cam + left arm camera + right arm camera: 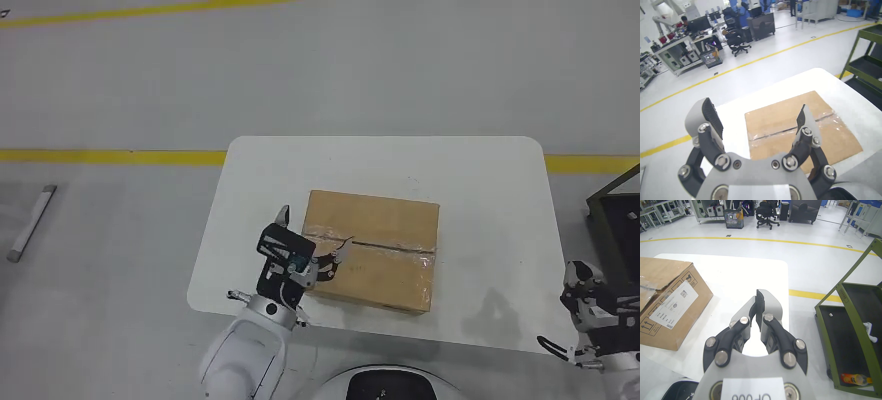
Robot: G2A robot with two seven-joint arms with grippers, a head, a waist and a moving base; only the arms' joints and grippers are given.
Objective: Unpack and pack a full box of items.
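The box (372, 250), taped closed, is seen at the top view's centre. It is judged stiff and heavy; hold is best taken at the seam (392, 243). The left gripper (312, 238) is spread wide at its left edge; the right gripper (759, 300), lower right, is closed, empty.

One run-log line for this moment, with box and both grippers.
box: closed, tape on seam, on table | left gripper: open, at box edge | right gripper: shut, empty, away from box
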